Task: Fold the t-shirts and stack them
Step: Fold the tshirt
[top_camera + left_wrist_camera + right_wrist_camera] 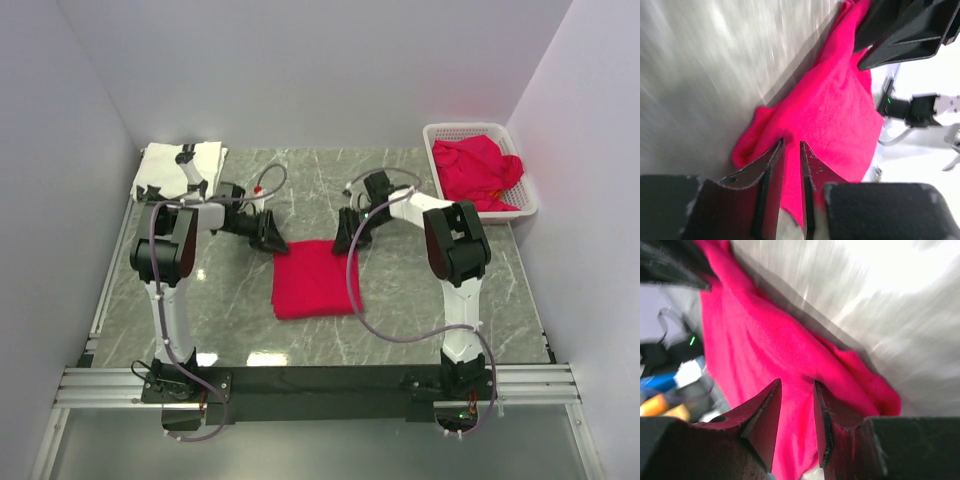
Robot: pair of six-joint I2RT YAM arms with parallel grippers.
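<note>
The worktop (420, 300) is grey stone with thin white lines in it, like marble, and it is shiny. A red t-shirt (313, 280) lies flat in the middle of it, folded into a neat square shape. Far back in the left corner lies a white t-shirt (165, 170) with black marks on it, and it is folded too. Far back in the right corner sits a white plastic basket (468, 128). These three things are well apart from each other

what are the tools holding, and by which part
The folded red t-shirt: left tool pinches its far left corner, right tool its far right corner.
</note>
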